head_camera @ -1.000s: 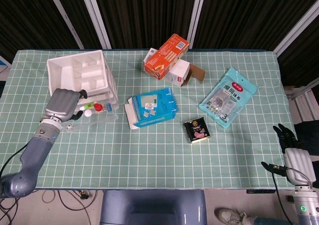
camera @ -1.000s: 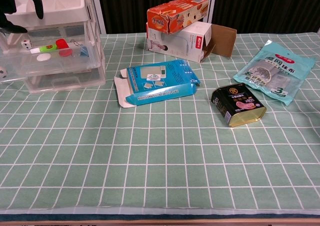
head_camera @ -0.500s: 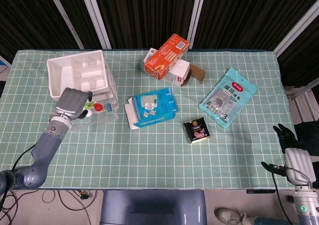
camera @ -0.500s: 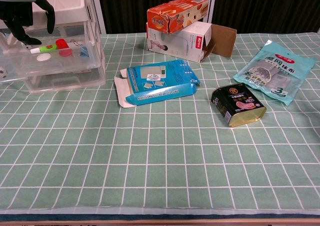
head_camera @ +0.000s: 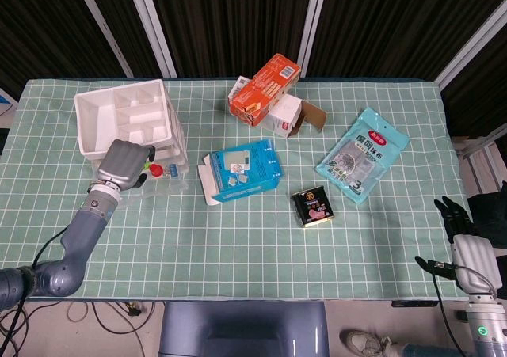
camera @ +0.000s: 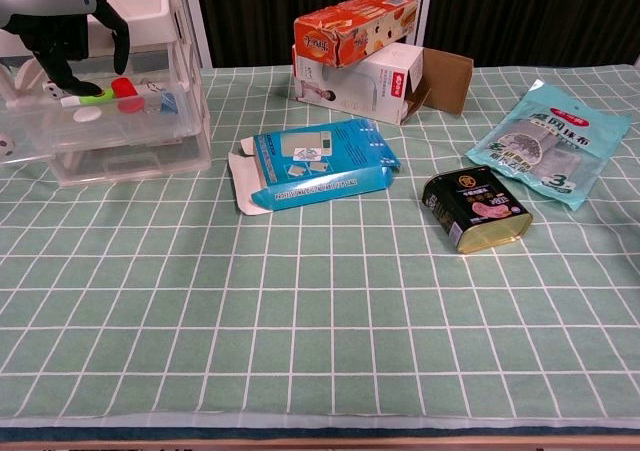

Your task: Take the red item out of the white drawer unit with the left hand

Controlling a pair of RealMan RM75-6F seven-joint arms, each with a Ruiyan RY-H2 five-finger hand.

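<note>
Red item (camera: 126, 87): lies in the pulled-out clear drawer (camera: 100, 121) of your white drawer unit (head_camera: 127, 119), beside a green-and-white tube (camera: 85, 98).
Left hand (camera: 62, 16): you have it over that drawer, fingers (camera: 120, 41) spread and pointing down, holding nothing; one fingertip is at the tube.
Right hand (head_camera: 467, 242): off the bench's right front corner, dark fingers apart, empty.
Bench (head_camera: 238, 230): blue carton (head_camera: 240, 169) and black tin (head_camera: 314, 206) lie mid-cloth.

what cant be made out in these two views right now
- Left hand fingertips over the red item: touching or not is unclear in the chest view; in the head view the hand itself covers them.
- Right hand: only at the head view's lower right edge, not in the chest view.
- Drawer unit: cut off by the chest view's left edge.
</note>
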